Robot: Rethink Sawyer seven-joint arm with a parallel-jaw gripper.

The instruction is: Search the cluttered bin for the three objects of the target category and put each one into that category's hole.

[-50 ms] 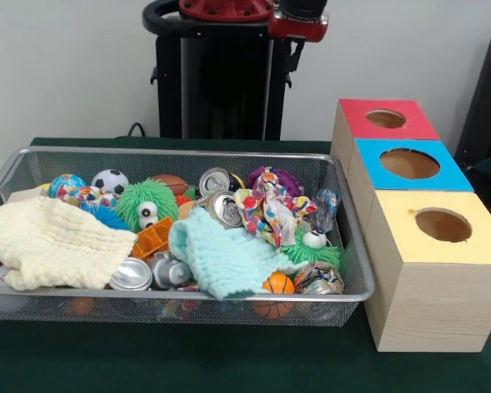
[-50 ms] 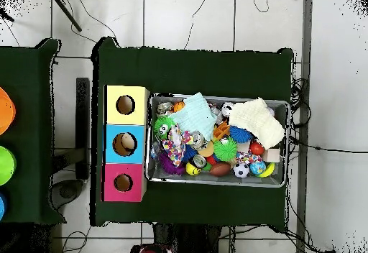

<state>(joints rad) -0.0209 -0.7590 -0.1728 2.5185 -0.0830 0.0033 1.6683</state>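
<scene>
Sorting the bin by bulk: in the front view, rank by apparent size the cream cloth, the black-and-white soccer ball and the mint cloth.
1. cream cloth
2. mint cloth, nearly as large
3. soccer ball, far smaller, though it sits farther back

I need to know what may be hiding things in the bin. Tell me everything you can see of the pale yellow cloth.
The pale yellow cloth is a soft, waffle-textured fabric, crumpled and loosely folded. It lies on top of the clutter at one end of the wire mesh bin, the end away from the boxes, reaching to the bin's wall. It overlaps a silver can and hides whatever lies beneath. In the overhead view it sits at.
</scene>
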